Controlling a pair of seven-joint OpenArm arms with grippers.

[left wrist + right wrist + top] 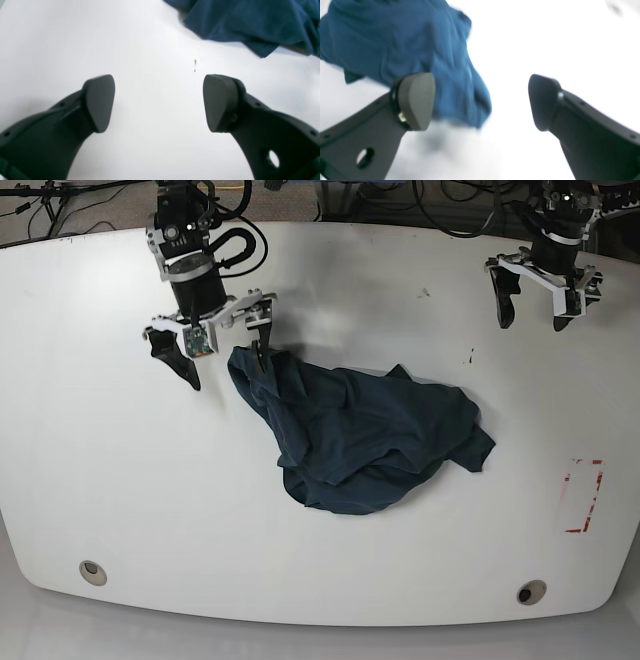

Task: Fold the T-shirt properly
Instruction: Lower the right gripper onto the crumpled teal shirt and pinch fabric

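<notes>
The T-shirt [360, 435], dark teal-navy, lies crumpled in a heap at the middle of the white table [100, 460]. My right gripper [226, 370] hangs open at the shirt's upper left corner, one finger over the cloth edge and the other over bare table. In the right wrist view the T-shirt [395, 42] fills the upper left behind one pad [416, 100], with nothing between the fingers of the right gripper [481, 102]. My left gripper [531, 320] stands open at the far right, well away from the shirt. The left wrist view shows the left gripper [159, 103] over bare table, the T-shirt [250, 22] at the top right.
A red outlined rectangle [583, 495] is marked near the table's right edge. Two round holes [92, 570] [531, 591] sit near the front edge. Small dark specks [470, 358] dot the surface by the left arm. Cables lie beyond the back edge.
</notes>
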